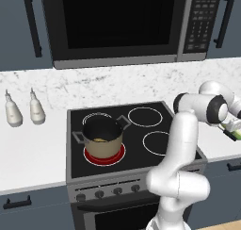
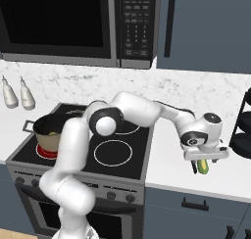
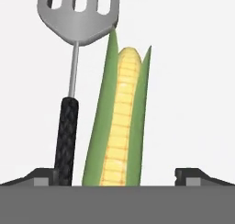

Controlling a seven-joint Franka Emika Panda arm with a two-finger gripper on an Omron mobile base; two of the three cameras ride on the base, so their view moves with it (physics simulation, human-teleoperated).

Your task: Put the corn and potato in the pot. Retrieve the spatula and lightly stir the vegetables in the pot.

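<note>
You are facing a black stove set into a white counter, with a marble wall running behind it. At twelve o'clock a microwave is hanging between grey-blue cabinets. At nine o'clock two white bottles are standing.

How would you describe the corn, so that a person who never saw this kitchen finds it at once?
Start at the stove, then go to the white counter on its right. Under the open gripper lies the corn, beside the spatula. Unlike that grey utensil, it has yellow kernels in a green husk.
</note>
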